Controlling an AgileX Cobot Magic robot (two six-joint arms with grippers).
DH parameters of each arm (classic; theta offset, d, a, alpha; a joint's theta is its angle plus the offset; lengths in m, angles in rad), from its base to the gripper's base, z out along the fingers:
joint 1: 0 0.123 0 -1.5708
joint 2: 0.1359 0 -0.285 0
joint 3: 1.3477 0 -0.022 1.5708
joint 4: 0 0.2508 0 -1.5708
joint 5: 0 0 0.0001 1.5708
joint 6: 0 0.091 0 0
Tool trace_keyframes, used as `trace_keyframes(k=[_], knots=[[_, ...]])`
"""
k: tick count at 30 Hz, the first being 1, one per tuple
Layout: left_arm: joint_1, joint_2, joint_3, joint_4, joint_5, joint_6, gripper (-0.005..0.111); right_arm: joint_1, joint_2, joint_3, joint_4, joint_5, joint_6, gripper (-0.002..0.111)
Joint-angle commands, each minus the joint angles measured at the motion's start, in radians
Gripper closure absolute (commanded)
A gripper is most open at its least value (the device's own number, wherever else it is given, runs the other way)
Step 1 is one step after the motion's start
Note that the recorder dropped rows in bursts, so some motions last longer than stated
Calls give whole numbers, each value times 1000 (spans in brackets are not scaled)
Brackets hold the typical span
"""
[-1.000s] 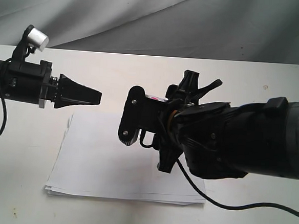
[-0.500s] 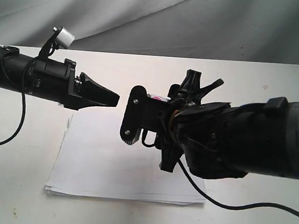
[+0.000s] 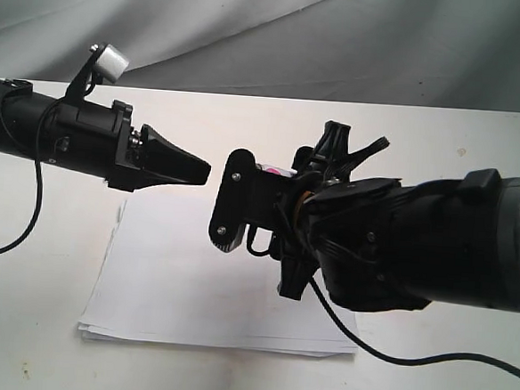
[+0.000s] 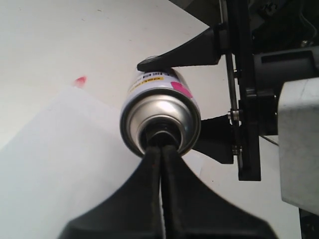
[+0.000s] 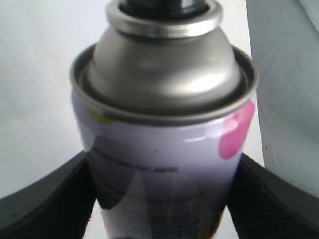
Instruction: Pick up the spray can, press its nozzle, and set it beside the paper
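Observation:
The spray can (image 5: 164,144), silver with a printed label and a pink patch, is held off the table, lying level, with my right gripper (image 5: 162,209) shut on its body. In the exterior view only a sliver of the spray can (image 3: 269,170) shows behind the right gripper (image 3: 243,183). My left gripper (image 4: 160,144) is shut, and its tips rest against the black nozzle (image 4: 160,134) at the can's domed end (image 4: 159,117). In the exterior view the left gripper (image 3: 204,167) points at the can from the left. The paper (image 3: 192,279) lies flat on the table below both grippers.
A white table (image 3: 36,340) surrounds the paper, and grey cloth (image 3: 253,34) hangs behind it. A small red mark (image 4: 79,79) sits on the table by the paper's corner. Black cables (image 3: 409,357) trail from both arms across the table.
My left gripper has moved right towards the can, most of it in the first half second, and stays shut. The right arm and the can have not moved.

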Motion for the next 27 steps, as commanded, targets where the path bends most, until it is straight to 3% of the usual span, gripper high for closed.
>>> trace_keyframes(k=[1, 24, 27], knots=[[-7, 0, -6, -19, 10, 9, 107, 2, -13, -4, -21, 9, 2, 108], [-7, 0, -6, -19, -8, 9, 107, 2, -13, -4, -20, 9, 0, 108], [-40, 0, -6, -19, -52, 9, 107, 2, -13, -4, -20, 5, 0, 108]])
